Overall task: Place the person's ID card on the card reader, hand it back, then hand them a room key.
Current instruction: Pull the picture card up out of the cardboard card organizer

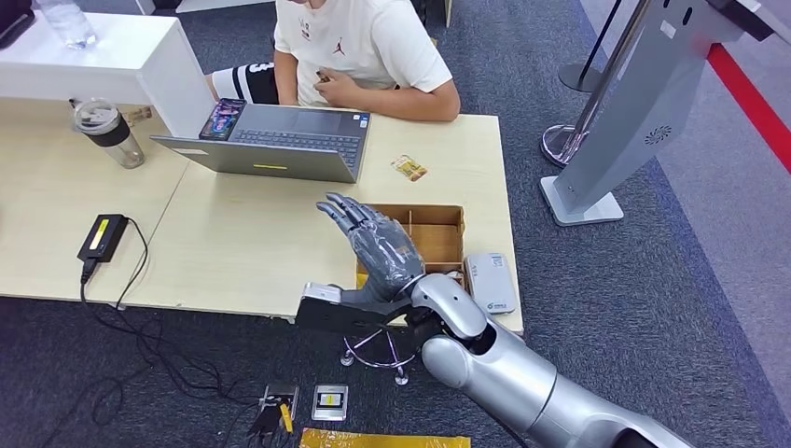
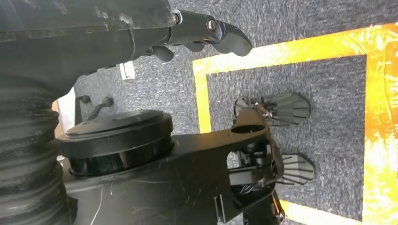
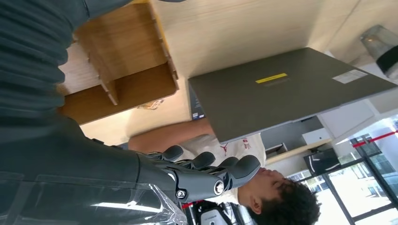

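On the pale desk [image 1: 280, 261] a small gold card [image 1: 409, 168] lies flat; right robot hand [image 1: 378, 250] raised, fingers spread, empty.

A light wooden table [image 1: 252, 252] spans the left and middle of the head view. On it lie an open laptop [image 1: 280, 140], a lidded cup [image 1: 107, 131] at upper left, a black power brick [image 1: 103, 236], and a small card [image 1: 409, 168]. A wooden divided tray [image 1: 438, 229] and a white card reader [image 1: 492, 282] sit at its lower right corner.
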`<control>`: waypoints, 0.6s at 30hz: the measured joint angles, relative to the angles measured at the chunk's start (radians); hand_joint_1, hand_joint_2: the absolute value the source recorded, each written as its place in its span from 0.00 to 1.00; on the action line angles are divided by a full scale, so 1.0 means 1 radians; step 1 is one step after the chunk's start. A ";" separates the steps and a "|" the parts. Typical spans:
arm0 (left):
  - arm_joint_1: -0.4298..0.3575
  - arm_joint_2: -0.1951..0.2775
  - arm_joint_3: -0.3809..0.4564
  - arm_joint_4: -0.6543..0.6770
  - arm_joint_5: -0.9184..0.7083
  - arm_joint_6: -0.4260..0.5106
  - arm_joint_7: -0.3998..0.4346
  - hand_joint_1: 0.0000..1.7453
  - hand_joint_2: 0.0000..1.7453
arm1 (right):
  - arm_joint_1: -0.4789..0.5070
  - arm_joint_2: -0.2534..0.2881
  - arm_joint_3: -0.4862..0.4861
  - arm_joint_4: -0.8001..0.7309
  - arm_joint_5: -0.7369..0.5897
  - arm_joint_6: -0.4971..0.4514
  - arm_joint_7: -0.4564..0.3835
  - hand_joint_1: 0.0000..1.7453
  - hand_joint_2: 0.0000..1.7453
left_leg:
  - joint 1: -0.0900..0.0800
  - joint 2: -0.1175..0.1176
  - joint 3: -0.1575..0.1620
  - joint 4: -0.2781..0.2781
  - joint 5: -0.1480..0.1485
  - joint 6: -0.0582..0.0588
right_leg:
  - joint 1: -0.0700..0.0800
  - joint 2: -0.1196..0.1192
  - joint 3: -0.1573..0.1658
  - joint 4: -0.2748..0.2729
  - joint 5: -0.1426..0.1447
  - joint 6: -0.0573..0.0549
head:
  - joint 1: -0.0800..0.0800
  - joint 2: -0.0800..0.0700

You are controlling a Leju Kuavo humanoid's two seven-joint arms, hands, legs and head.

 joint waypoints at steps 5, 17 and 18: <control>0.006 0.002 0.001 0.004 0.006 0.001 -0.016 0.00 1.00 | 0.006 -0.035 -0.023 0.000 0.030 0.000 0.013 0.00 1.00 | 0.000 0.000 0.000 0.000 0.000 0.000 | 0.000 0.000 0.000 0.000 0.000 0.000 | 0.000 0.000; 0.066 0.023 0.007 0.016 -0.004 0.022 -0.113 0.00 1.00 | 0.041 -0.079 -0.080 -0.012 0.095 -0.005 0.080 0.00 1.00 | 0.000 0.000 0.000 0.000 0.000 0.000 | 0.000 0.001 0.000 0.000 0.000 0.000 | 0.000 0.000; 0.073 0.027 0.007 0.018 -0.006 0.023 -0.125 0.00 1.00 | 0.044 -0.084 -0.085 -0.014 0.100 0.000 0.081 0.00 1.00 | 0.000 0.000 0.000 0.000 0.000 0.000 | 0.000 0.001 0.000 0.000 0.000 0.000 | 0.000 0.000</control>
